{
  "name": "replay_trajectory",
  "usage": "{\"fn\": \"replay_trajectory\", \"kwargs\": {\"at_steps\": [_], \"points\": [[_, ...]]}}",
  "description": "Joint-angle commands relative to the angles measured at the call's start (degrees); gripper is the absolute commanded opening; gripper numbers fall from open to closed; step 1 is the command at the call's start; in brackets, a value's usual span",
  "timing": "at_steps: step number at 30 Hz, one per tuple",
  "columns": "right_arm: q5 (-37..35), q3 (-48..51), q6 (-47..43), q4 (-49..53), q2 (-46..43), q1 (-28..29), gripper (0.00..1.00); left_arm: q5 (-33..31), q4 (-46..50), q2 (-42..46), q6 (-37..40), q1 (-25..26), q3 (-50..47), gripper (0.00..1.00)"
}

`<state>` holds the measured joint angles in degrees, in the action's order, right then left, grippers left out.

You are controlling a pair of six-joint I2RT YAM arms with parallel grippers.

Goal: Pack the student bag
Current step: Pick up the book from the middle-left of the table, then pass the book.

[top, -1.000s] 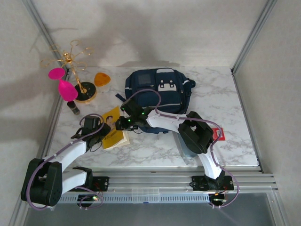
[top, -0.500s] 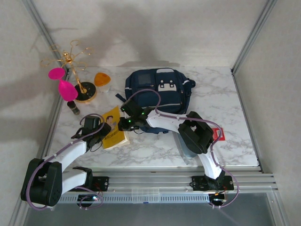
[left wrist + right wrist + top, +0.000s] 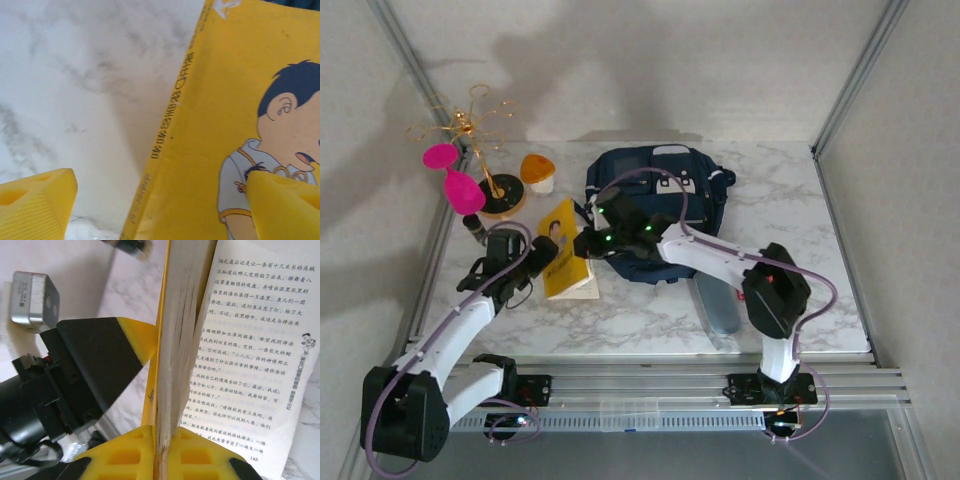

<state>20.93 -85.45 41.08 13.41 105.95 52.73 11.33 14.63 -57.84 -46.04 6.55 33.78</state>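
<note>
Marble table, pale grey walls

Robotics laboratory test cell: marble-patterned desk enclosed by plain white panels in aluminium profile framing, with arm bases bolted to a slotted rail.

- The left arm and right arm have white shells with black joint housings.
- Thin purple cables loop along both.
- Two green lights glow on the right wrist.
- The left gripper has ribbed yellow pads.
</note>
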Motion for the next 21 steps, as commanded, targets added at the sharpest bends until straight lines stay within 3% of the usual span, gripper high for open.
{"fn": "replay_trajectory", "kwargs": {"at_steps": [1, 6, 15, 21], "points": [[4.93, 0.84, -1.81, -4.59, -5.43, -2.50, 0.00, 4.77, 2.61, 1.53, 2.77, -0.66, 5.00, 0.90], [9.89, 4.90, -2.21, -6.38, -11.31, -6.74, 0.00, 13.69, -1.18, 0.94, 5.10, -0.75, 9.62, 0.94], [20.28, 9.67, -4.11, -9.16, -18.06, -14.17, 0.00, 25.53, -16.90, -1.40, 1.84, -0.02, 8.90, 0.92], [27.37, 11.78, -1.31, -13.52, -19.54, -17.25, 0.00, 29.25, -26.48, -4.73, 0.92, 5.53, 9.36, 0.90]]}}
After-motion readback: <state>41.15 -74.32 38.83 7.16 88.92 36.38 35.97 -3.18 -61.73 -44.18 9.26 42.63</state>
